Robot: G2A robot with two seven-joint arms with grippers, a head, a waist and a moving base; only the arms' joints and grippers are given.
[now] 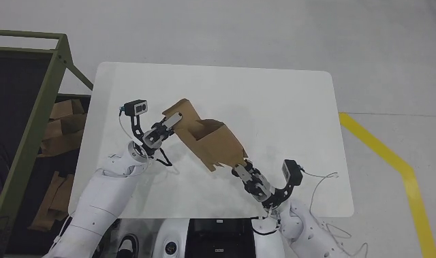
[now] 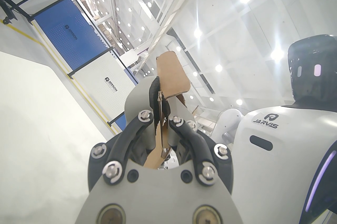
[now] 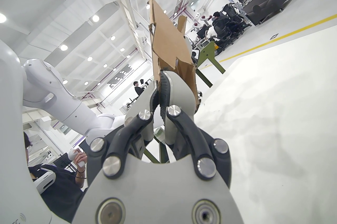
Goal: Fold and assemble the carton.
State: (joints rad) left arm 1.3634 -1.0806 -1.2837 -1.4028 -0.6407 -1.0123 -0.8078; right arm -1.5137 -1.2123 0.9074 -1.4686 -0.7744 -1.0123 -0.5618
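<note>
A brown cardboard carton (image 1: 208, 142) is held up over the middle of the white table (image 1: 272, 94), partly opened, with a flap sticking out toward the back left. My left gripper (image 1: 165, 129) is shut on the carton's left flap; in the left wrist view the cardboard (image 2: 172, 76) runs between the fingers (image 2: 154, 93). My right gripper (image 1: 242, 169) is shut on the carton's near right edge; in the right wrist view the carton (image 3: 169, 43) rises from between the fingers (image 3: 165, 85).
A green metal bin (image 1: 34, 122) with several flat cardboard pieces (image 1: 61, 122) stands left of the table. A yellow floor line (image 1: 388, 156) runs to the right. The table's far half and right side are bare.
</note>
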